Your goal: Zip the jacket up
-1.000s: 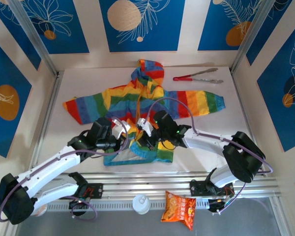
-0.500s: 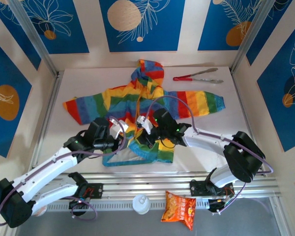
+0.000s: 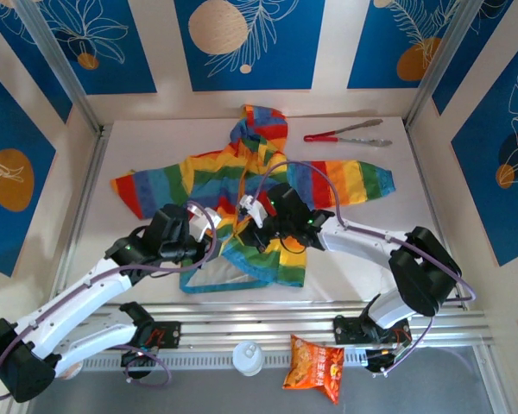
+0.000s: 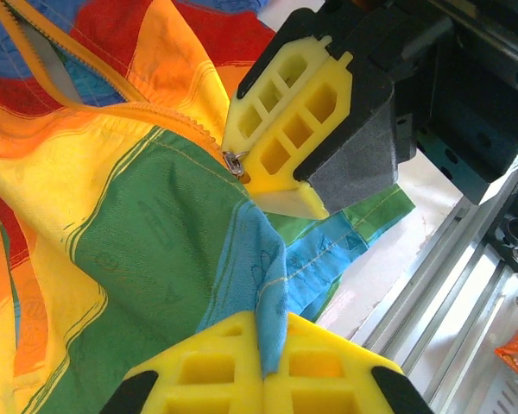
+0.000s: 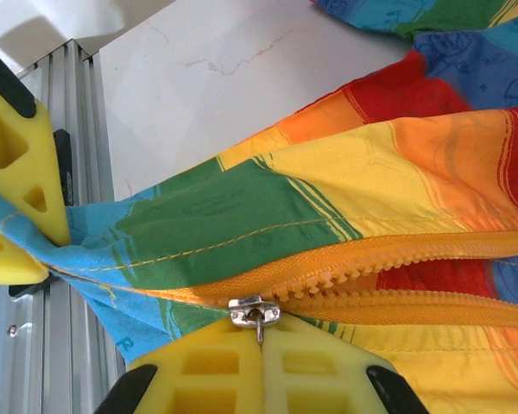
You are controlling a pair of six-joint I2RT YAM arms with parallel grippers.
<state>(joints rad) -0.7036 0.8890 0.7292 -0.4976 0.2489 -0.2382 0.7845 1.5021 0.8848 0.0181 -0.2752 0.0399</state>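
Overhead, the jacket (image 3: 268, 172) is lying mid-table (image 3: 138, 147). Left wrist: the left gripper (image 4: 263, 349) is pinching the blue hem (image 4: 261, 259). Right wrist: the right gripper (image 5: 259, 345) is clamping the zipper slider (image 5: 252, 309); it should be drawing straight along the teeth, against a taut hem.

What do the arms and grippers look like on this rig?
The left arm and right arm have white links, black joints and looping purple-grey cables. The left gripper and right gripper have black bodies and yellow fingers with moulded rectangular pockets.
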